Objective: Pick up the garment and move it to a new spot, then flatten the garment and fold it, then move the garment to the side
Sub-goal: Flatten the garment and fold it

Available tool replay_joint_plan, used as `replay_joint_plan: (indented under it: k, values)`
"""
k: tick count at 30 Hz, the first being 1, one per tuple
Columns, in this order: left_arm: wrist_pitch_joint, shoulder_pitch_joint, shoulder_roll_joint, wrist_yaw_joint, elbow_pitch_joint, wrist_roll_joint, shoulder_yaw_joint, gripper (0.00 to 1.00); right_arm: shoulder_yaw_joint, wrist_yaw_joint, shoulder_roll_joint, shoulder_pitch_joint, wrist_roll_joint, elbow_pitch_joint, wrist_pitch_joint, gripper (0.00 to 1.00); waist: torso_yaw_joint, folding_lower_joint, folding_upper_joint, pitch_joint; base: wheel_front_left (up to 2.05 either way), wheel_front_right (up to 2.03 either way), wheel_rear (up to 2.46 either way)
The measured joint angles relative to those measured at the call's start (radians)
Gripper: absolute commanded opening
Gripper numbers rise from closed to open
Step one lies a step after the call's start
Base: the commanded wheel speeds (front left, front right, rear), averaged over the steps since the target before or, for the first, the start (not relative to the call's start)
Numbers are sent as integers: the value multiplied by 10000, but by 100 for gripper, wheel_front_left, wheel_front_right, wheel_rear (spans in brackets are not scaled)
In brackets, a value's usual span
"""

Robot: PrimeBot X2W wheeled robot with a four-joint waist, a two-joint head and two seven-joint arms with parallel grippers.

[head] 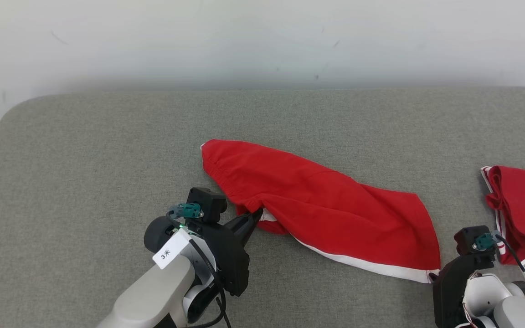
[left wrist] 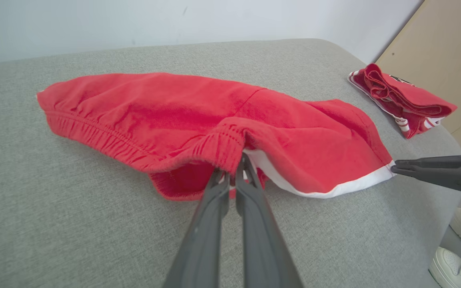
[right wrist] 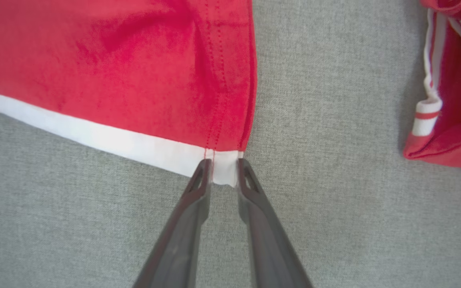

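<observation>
Head view, red garment on grey surface, white wall

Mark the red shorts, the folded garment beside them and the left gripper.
red shorts (head: pixel 317 200), head view, middle of the cloth.
folded garment (left wrist: pixel 408 100), left wrist view, its top fold.
left gripper (left wrist: pixel 232 170), left wrist view, midway between its fingertips.

right hand | tips apart, flanking white hem corner | red garment on grey surface
</observation>
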Motion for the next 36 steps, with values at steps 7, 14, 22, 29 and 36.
replay_joint_plan:
  k: [7,14,22,29,36]
  values:
    - [0,-43,4,0,8,-249,-123,0,-113,-90,-38,149,-75,-330,499,0,14,0,1,42,0,0,0]
    - [-15,-198,15,0,23,-309,-215,0,-255,-163,-46,340,-165,-648,851,54,28,0,1,98,0,0,0]
    - [-40,-208,33,0,25,-395,-301,0,-362,-165,-21,346,-176,-876,1202,35,28,0,1,169,0,0,0]
    - [-44,-218,58,0,75,-483,-372,0,-552,-167,-4,528,-268,-901,1381,0,58,0,1,198,0,0,0]
    - [-59,-218,92,0,134,-560,-525,0,-757,-173,10,534,-412,-1014,1379,42,57,0,1,64,0,0,0]
